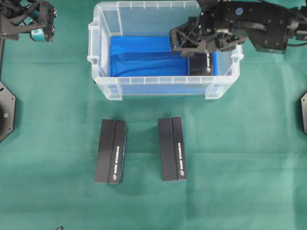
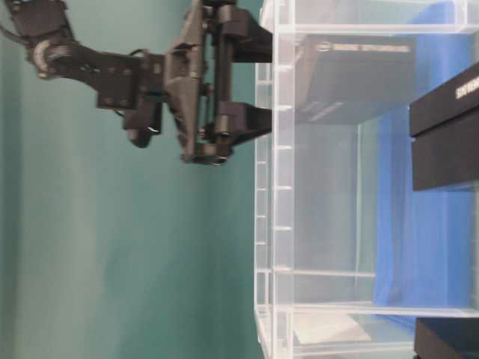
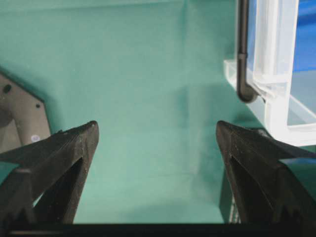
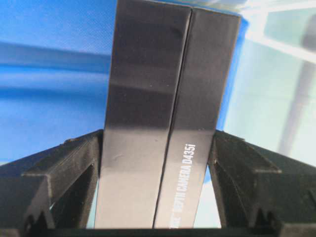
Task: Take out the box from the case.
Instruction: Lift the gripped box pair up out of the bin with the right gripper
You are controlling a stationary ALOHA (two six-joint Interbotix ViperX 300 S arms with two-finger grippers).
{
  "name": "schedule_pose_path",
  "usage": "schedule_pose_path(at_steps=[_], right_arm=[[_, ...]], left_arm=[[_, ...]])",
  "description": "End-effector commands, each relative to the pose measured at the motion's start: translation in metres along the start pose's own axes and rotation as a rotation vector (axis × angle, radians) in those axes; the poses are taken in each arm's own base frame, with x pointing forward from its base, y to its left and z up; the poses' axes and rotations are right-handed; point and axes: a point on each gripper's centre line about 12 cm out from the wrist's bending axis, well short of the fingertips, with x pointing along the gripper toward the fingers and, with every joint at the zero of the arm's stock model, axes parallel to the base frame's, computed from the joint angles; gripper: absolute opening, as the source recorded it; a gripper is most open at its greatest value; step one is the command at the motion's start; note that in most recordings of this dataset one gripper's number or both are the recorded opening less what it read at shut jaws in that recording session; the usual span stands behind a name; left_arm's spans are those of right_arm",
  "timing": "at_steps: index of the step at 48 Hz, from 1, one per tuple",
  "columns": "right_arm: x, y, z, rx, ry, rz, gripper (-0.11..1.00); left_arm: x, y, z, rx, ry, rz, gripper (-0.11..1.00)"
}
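— What has my right hand (image 4: 157,148) got?
— Its fingers (image 4: 74,168) press both sides of the black rectangular box (image 1: 201,63), at the right end of the clear plastic case (image 1: 103,86) on blue cloth (image 1: 139,57).
— Anything nearby?
— Two matching black boxes (image 1: 111,151) on the green worktop (image 1: 240,167). Left hand (image 3: 157,138) hangs wide open, empty.

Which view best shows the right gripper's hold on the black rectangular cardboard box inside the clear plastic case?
The right wrist view: the right gripper has both fingers pressed against the black rectangular cardboard box. Overhead, the arm hides most of it; table-level shows it blurred through the clear plastic case; the left wrist view misses it.
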Motion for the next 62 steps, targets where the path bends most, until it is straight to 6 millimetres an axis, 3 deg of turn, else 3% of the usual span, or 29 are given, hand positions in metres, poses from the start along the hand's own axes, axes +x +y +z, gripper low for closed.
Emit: schedule_pose_path(at_steps=[1, 36, 62], right_arm=[[-0.036, 0.002, 0.009, 0.017, -0.024, 0.062, 0.68], [-0.119, -0.006, 0.023, 0.022, -0.052, 0.085, 0.68], [-0.147, -0.003, 0.026, 0.008, -0.059, 0.105, 0.68]], left_arm=[[-0.006, 0.000, 0.000, 0.000, -0.008, -0.020, 0.94], [-0.006, -0.001, -0.001, 0.003, -0.007, -0.021, 0.94], [-0.007, -0.002, -0.004, 0.007, -0.005, -0.024, 0.94]])
